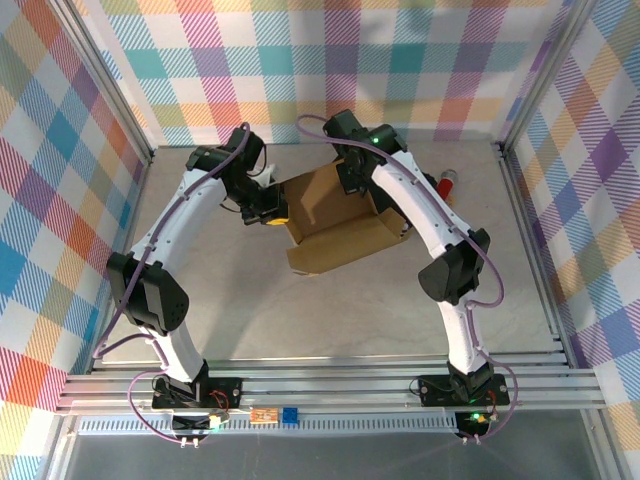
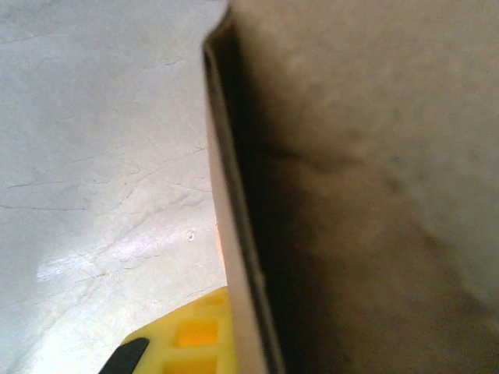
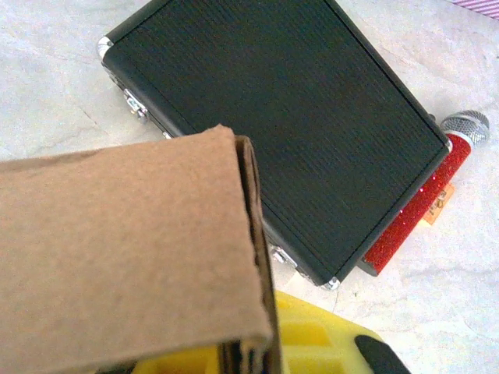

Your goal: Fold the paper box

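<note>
Two pinches on the paper box point(image 1: 335, 225) out on the counter point(image 1: 240, 310): my left end effector point(image 1: 268, 212) and right end effector point(image 1: 352, 187) each clamped shut on a wall, looks light and floppy, so grip near creases imo.

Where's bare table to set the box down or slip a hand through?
Bare: the near table between the paper box and the front rail, and the strip right of the right arm. Crowded: far side, with black case and red microphone.

Matt cardboard paper box point(image 1: 335, 225), ribbed black case point(image 3: 273, 132)
</note>
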Available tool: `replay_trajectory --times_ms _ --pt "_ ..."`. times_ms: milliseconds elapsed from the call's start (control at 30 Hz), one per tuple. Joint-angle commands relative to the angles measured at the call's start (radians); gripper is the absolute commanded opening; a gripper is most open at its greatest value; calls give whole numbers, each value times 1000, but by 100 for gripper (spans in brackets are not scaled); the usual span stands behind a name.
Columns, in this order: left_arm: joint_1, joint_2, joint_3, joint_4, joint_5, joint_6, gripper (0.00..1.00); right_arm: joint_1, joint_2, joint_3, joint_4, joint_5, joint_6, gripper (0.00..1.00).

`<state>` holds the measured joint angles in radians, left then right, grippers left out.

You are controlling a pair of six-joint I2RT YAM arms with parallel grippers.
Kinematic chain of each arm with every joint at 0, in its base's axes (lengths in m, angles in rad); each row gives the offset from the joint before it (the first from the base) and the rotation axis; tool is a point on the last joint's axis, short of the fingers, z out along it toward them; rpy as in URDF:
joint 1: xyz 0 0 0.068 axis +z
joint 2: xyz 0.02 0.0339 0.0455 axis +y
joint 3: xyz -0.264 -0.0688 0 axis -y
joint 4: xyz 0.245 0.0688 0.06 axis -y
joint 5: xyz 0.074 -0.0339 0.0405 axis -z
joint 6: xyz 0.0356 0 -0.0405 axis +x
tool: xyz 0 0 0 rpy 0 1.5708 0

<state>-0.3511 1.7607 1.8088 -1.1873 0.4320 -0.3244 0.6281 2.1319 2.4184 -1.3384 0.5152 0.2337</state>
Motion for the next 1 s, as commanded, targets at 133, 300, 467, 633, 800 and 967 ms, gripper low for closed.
replay_trajectory --times_ms 133,300,467,633,800,967 --pt "3 -19 -48 2 -85 4 0 18 5 90 -187 -33 148 0" --pt "3 -10 -112 4 -142 11 0 40 11 31 -199 -103 173 0" --pt "2 -50 -224 91 -156 3 0 56 -56 -145 -53 -175 175 0" --pt "2 -92 -374 238 -145 -28 0 62 -43 -229 0 -222 179 0" --pt "1 -103 -460 303 -148 -55 0 65 -41 -314 56 -220 171 0" --pt "1 -105 -521 364 -151 -67 0 70 -69 -385 128 -220 152 0"
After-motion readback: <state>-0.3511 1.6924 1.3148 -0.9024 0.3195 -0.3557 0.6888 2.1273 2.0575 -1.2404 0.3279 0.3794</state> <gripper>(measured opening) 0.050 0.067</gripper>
